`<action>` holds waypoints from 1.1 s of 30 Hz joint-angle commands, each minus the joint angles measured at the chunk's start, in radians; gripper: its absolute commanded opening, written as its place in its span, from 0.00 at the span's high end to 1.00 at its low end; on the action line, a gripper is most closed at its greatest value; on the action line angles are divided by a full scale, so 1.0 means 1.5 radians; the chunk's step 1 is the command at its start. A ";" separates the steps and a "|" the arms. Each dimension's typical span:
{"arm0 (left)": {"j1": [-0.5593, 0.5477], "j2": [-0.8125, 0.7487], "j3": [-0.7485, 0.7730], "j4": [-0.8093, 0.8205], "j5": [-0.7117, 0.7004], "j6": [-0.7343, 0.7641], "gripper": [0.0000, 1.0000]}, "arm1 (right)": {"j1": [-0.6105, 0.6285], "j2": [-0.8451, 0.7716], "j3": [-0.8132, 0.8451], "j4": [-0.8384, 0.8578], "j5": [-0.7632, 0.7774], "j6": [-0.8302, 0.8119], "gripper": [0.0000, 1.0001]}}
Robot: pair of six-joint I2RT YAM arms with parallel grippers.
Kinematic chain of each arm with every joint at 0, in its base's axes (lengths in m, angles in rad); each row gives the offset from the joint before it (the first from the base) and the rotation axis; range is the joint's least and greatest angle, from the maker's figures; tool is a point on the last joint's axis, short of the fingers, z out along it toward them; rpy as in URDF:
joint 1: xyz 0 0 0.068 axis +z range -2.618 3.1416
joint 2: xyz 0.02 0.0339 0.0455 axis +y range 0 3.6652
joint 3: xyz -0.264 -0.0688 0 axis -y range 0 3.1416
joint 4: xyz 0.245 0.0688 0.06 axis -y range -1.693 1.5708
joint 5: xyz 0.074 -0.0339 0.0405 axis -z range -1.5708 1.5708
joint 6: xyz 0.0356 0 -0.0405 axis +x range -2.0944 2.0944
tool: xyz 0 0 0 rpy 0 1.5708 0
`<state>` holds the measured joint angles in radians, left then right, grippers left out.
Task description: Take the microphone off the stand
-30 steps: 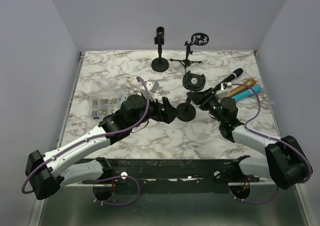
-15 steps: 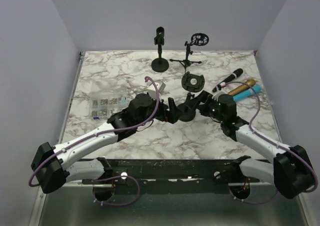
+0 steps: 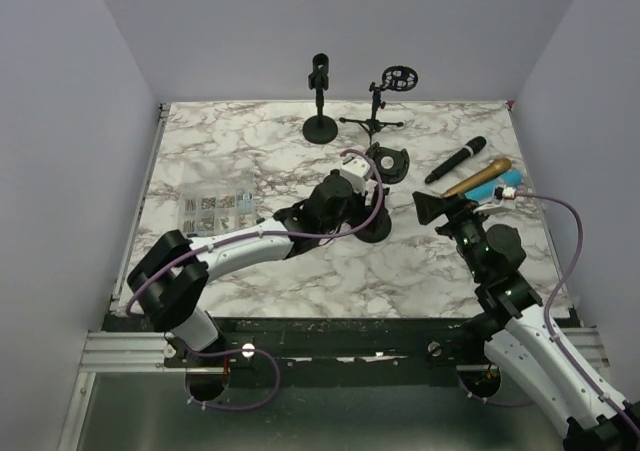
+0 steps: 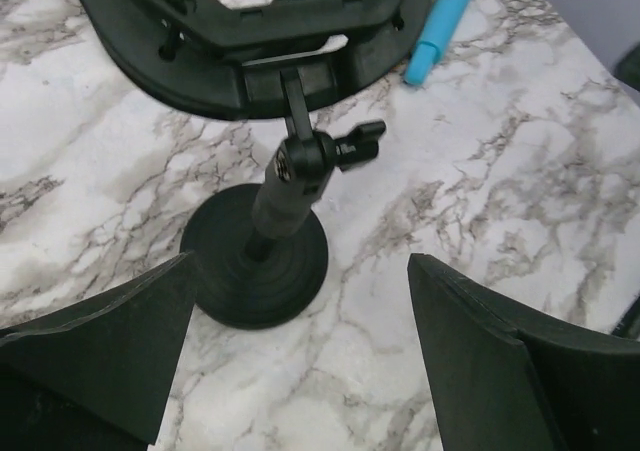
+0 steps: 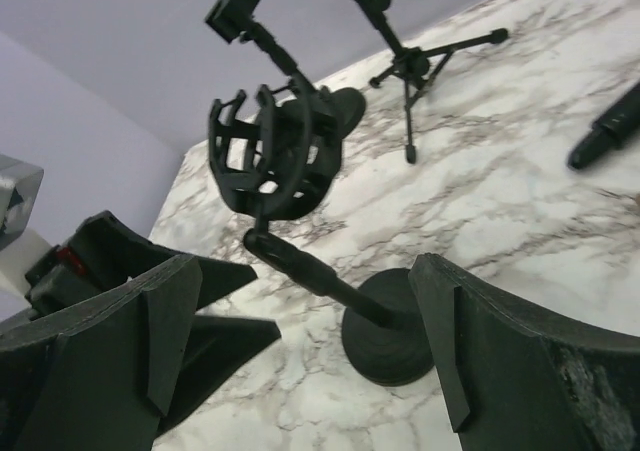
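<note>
Looks done: the black handheld microphone (image 3: 456,160) lies near the marble desk's (image 3: 230,141) right edge, the black round-base stand (image 4: 268,261) is empty, and the left hand (image 4: 300,371) and right hand (image 5: 310,361) gape with nothing in them, so they probably just need to back off.

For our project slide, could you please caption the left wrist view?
Open left pincer faces the round-based stand, its shock mount empty, a blue microphone lying beyond on the marble table.
</note>
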<state>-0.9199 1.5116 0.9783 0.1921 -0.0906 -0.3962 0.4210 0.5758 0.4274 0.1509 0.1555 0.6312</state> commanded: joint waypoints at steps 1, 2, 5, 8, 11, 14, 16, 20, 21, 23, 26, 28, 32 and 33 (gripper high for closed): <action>-0.010 0.081 0.068 0.060 -0.070 0.061 0.15 | -0.004 -0.088 -0.067 -0.023 0.094 -0.005 0.04; -0.011 0.095 0.080 0.060 -0.087 0.062 0.16 | -0.004 -0.104 -0.081 -0.020 0.097 -0.004 0.05; -0.012 0.124 0.108 0.054 -0.121 0.073 0.22 | -0.004 -0.141 -0.104 -0.023 0.115 -0.004 0.05; -0.018 0.158 0.148 0.021 -0.165 0.084 0.34 | -0.004 -0.159 -0.114 -0.024 0.120 -0.005 0.05; -0.019 0.175 0.166 0.000 -0.189 0.077 0.48 | -0.004 -0.161 -0.117 -0.024 0.117 -0.005 0.05; -0.021 0.183 0.177 -0.011 -0.195 0.078 0.54 | -0.004 -0.159 -0.120 -0.023 0.116 -0.003 0.05; -0.022 0.186 0.184 -0.017 -0.196 0.084 0.62 | -0.004 -0.158 -0.124 -0.022 0.115 0.000 0.05; -0.022 0.173 0.175 -0.023 -0.233 0.114 0.90 | -0.004 -0.157 -0.127 -0.019 0.118 0.000 0.05; -0.023 0.165 0.164 -0.020 -0.249 0.123 0.95 | -0.004 -0.155 -0.129 -0.019 0.118 0.000 0.05; -0.021 0.145 0.137 -0.003 -0.281 0.145 1.00 | -0.004 -0.153 -0.131 -0.016 0.118 0.000 0.06; -0.009 0.116 0.111 0.004 -0.315 0.171 1.00 | -0.004 -0.148 -0.133 -0.014 0.116 0.001 0.06; 0.007 0.098 0.107 -0.015 -0.311 0.172 1.00 | -0.004 -0.148 -0.132 -0.013 0.115 0.000 0.06; 0.041 0.054 0.074 0.010 -0.285 0.179 1.00 | -0.004 -0.152 -0.133 -0.013 0.121 -0.002 0.06; 0.049 0.046 0.069 0.018 -0.276 0.181 1.00 | -0.004 -0.153 -0.133 -0.010 0.122 -0.003 0.06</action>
<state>-0.8993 1.6733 1.1183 0.1764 -0.4793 -0.1753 0.4175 0.3523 0.2436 0.1184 0.3035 0.6312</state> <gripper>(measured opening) 0.216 0.943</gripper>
